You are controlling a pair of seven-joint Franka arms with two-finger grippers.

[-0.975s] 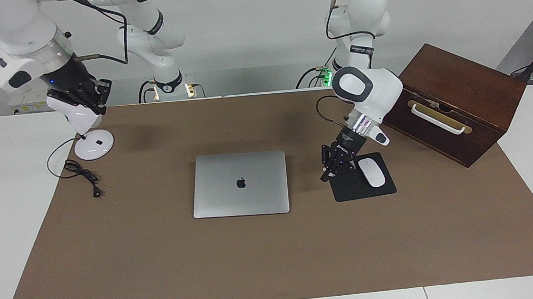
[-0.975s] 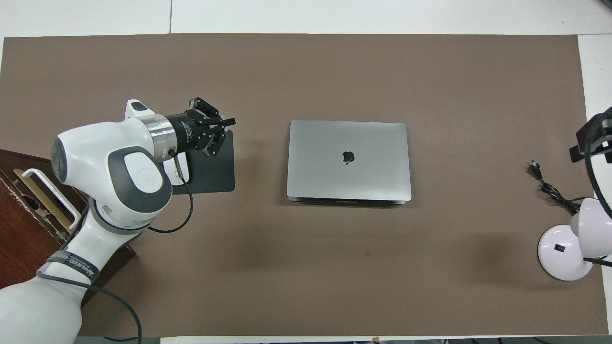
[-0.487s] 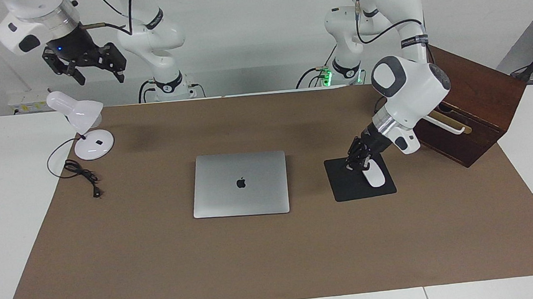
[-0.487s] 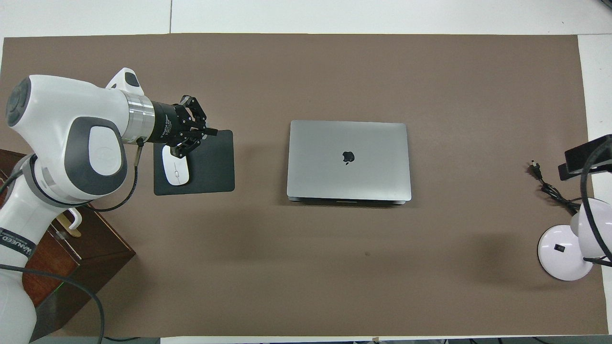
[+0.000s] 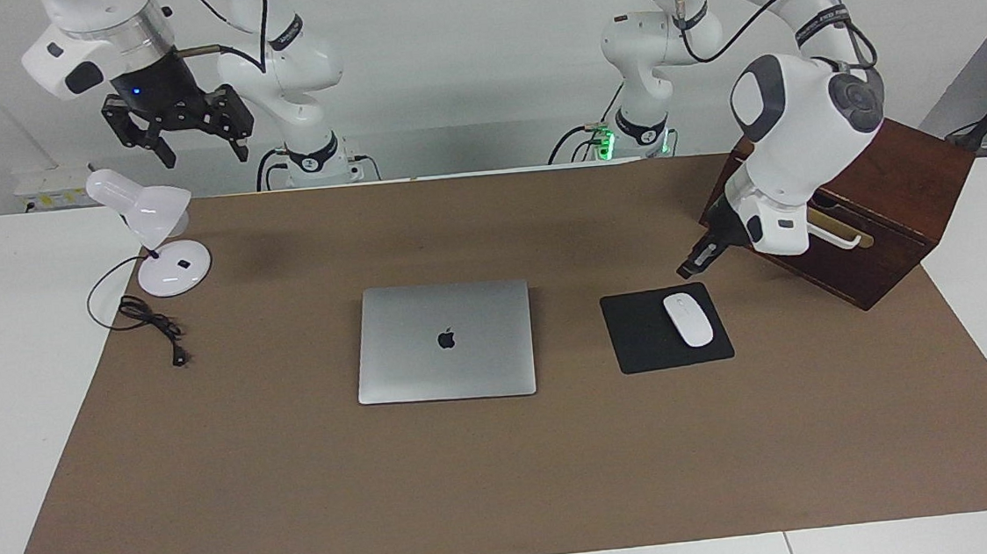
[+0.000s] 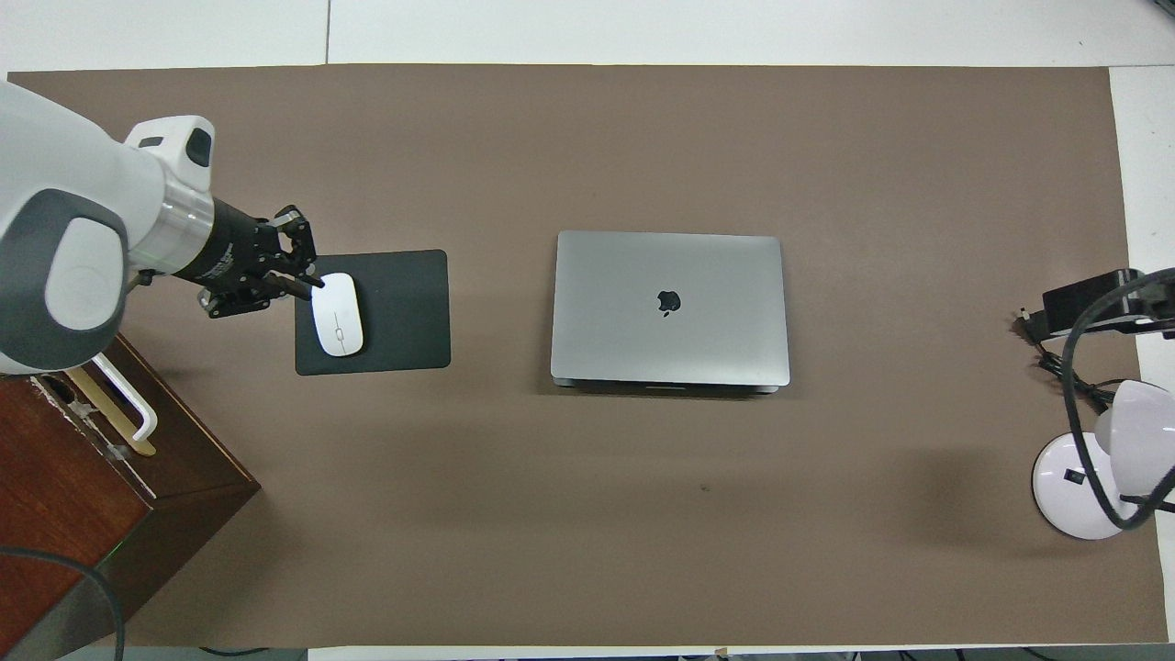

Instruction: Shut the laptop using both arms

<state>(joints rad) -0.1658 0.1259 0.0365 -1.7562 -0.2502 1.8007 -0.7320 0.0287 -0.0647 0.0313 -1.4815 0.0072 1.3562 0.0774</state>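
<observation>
The silver-grey laptop lies shut and flat in the middle of the brown mat, apple logo up; it also shows in the overhead view. My left gripper is slightly open and empty, raised over the mat between the black mouse pad and the wooden box, well clear of the laptop. In the overhead view the left gripper covers the edge of the white mouse. My right gripper is open and empty, high over the white desk lamp at the right arm's end.
The mouse sits on the mouse pad beside the laptop. The lamp's black cable trails on the mat. The wooden box with a white handle stands at the left arm's end.
The left gripper has lifted off the mouse pad and drawn back toward the wooden box. The right gripper has swung slightly inward. The laptop has not moved.
</observation>
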